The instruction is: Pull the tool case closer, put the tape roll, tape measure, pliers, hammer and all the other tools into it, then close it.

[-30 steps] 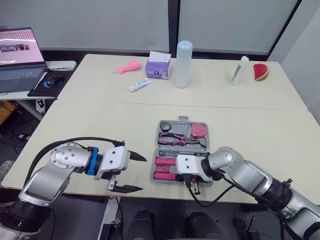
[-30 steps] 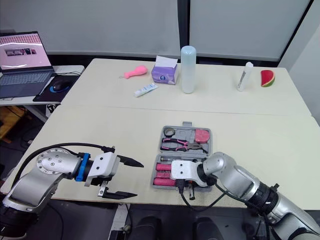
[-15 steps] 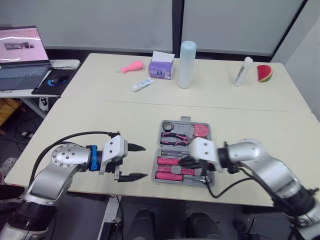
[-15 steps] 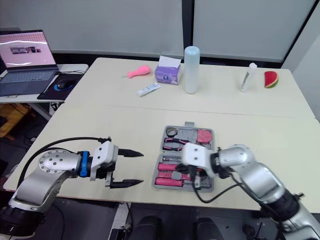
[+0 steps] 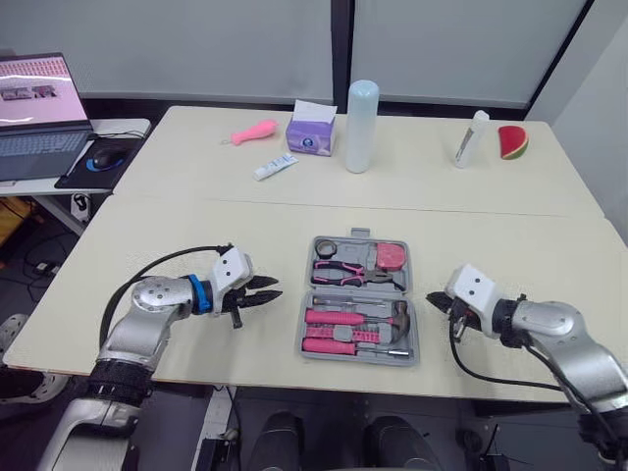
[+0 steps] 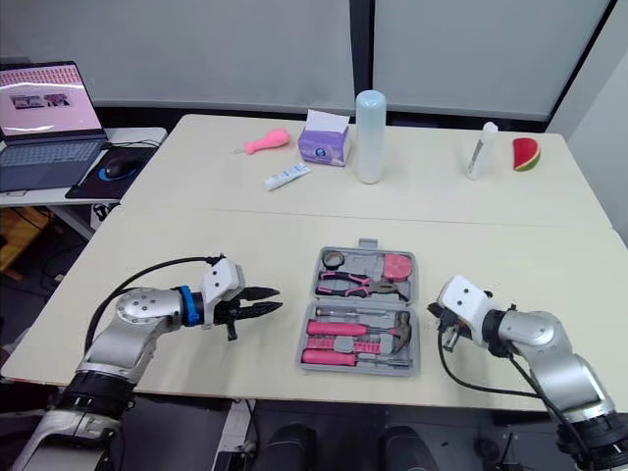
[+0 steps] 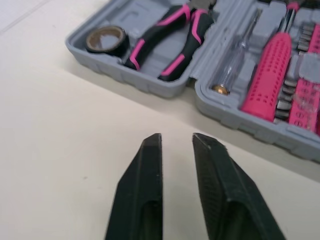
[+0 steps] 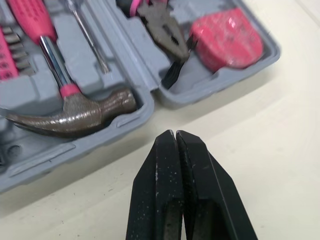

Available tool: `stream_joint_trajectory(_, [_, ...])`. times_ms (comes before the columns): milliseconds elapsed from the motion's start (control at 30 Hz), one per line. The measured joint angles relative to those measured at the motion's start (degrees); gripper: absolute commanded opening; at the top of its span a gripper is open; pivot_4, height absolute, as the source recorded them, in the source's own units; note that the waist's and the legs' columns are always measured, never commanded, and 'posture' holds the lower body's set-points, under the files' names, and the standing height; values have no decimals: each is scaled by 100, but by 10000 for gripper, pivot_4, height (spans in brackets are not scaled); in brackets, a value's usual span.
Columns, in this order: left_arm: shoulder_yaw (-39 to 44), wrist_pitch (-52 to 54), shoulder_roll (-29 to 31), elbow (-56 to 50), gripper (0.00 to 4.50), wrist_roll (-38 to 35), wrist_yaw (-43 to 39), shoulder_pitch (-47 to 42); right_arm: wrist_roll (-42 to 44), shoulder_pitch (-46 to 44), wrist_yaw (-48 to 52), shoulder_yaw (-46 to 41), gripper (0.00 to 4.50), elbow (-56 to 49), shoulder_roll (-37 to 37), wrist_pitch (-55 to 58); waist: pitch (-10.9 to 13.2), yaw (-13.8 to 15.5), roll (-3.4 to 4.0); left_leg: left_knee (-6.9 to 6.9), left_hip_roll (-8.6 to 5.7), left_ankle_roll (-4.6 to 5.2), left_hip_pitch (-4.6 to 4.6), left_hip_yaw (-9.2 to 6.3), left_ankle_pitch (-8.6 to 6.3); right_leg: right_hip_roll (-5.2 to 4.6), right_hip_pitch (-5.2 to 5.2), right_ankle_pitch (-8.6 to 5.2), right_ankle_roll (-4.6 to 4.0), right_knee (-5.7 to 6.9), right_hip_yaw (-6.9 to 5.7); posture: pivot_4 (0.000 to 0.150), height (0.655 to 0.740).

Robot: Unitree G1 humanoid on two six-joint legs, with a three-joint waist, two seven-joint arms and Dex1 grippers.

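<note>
The grey tool case (image 5: 359, 253) lies open near the table's front edge. Inside it are the tape roll (image 5: 326, 246), the pink-handled pliers (image 5: 339, 270), the pink tape measure (image 5: 391, 254), the hammer (image 5: 397, 316) and pink-handled screwdrivers (image 5: 332, 343). My left gripper (image 5: 270, 288) hovers just left of the case, pointing at it, its fingers a narrow gap apart with nothing between them. In the left wrist view, the fingertips (image 7: 152, 140) aim at the case's wall. My right gripper (image 5: 433, 299) is just right of the case, shut and empty, near the hammer head (image 8: 75, 117).
Along the table's far side stand a pink toy (image 5: 253, 130), a tube (image 5: 274, 167), a purple tissue box (image 5: 311, 132), a tall white bottle (image 5: 360, 113), a smaller white bottle (image 5: 471, 138) and a watermelon slice toy (image 5: 511, 141). A laptop (image 5: 34, 108) and a mouse (image 5: 103, 157) sit on a side desk to the left.
My right gripper has drawn back from over the case's front to its right side. My left gripper's fingers have closed from wide apart to a narrow gap, and it has moved lower and toward the table's far side.
</note>
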Motion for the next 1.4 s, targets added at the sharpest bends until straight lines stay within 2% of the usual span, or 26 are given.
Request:
stream_joint_trajectory(33, [-54,-82,-43,140,309,47,-10,-59,-63,-43,-14,63,0,130,21,-64,0,-1,0,1,0,0,-1,2,0,0,-3,0,0,0,-1,1500,6921])
stream_joint_trajectory(400, [-426,-1099,-828,1889,309,786,161,-987,-345,-637,23,378,0,1268,355,-774,-1,6,-1,4,0,-6,-4,14,3,-4,-9,0,0,6,-5,1500,6921])
stream_joint_trajectory(600, [-487,-1451,-1126,2343,309,966,233,-1249,-417,-862,132,497,0,1490,441,-970,-1,6,-1,6,-1,-7,-5,14,4,-6,-10,0,1,8,-6,1500,6921])
stream_joint_trajectory(967, [-477,-1432,-1236,2314,309,976,95,-1237,-500,-933,305,507,0,1547,537,-946,-2,6,-1,7,-2,-12,-5,15,7,-8,-10,0,1,8,-6,1500,6921])
stream_joint_trajectory(1400, [-485,-932,-944,1165,309,922,-387,-585,-495,-307,500,491,0,544,432,-367,-2,4,0,5,0,-13,-7,11,7,-7,-10,0,1,7,-3,1500,6921])
